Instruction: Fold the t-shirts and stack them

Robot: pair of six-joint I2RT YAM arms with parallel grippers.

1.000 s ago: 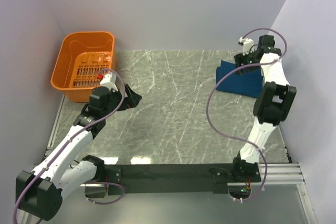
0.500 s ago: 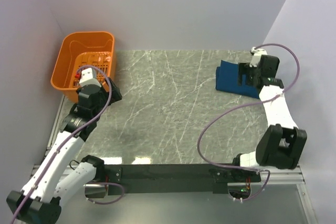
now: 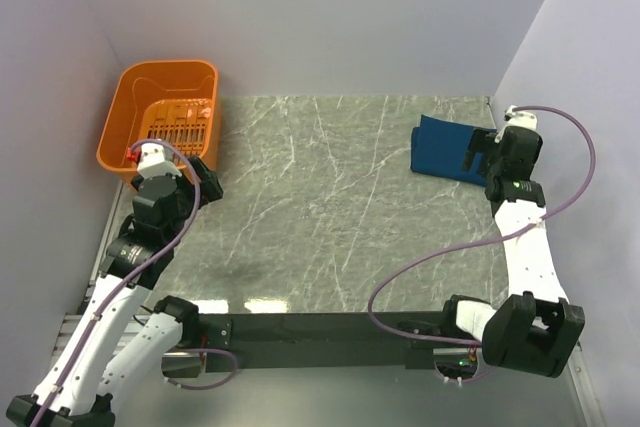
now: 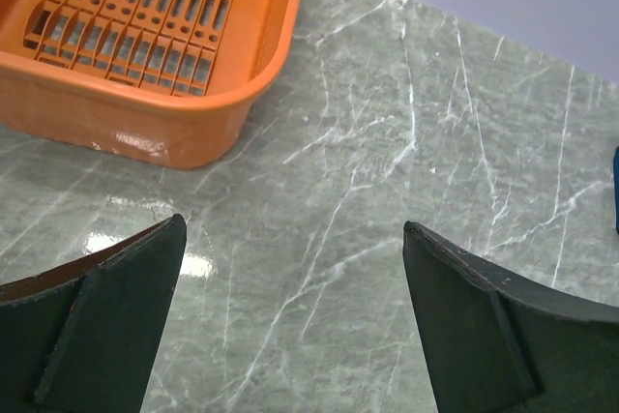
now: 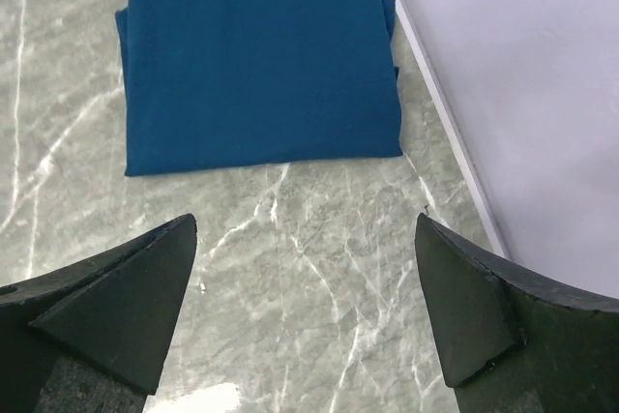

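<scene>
A folded dark blue t-shirt [image 3: 447,149] lies as a compact rectangle at the far right of the marble table; it also shows in the right wrist view [image 5: 259,60], flat and plain, no print visible. My right gripper [image 3: 480,155] hovers at its right edge, open and empty [image 5: 305,229], with bare marble between its jaws. My left gripper [image 3: 205,179] is at the far left next to the orange basket, open and empty [image 4: 293,237]. No other t-shirt shows.
An orange plastic basket [image 3: 128,143] stands at the far left corner, nothing in it; its wall shows in the left wrist view [image 4: 174,128]. Lilac walls close the table at the back and right [image 5: 522,94]. A black rail [image 3: 330,327] runs along the near edge.
My right arm has swung right and pulled back off the folded t-shirt, now beside it. My left arm has drawn back left toward the basket.
</scene>
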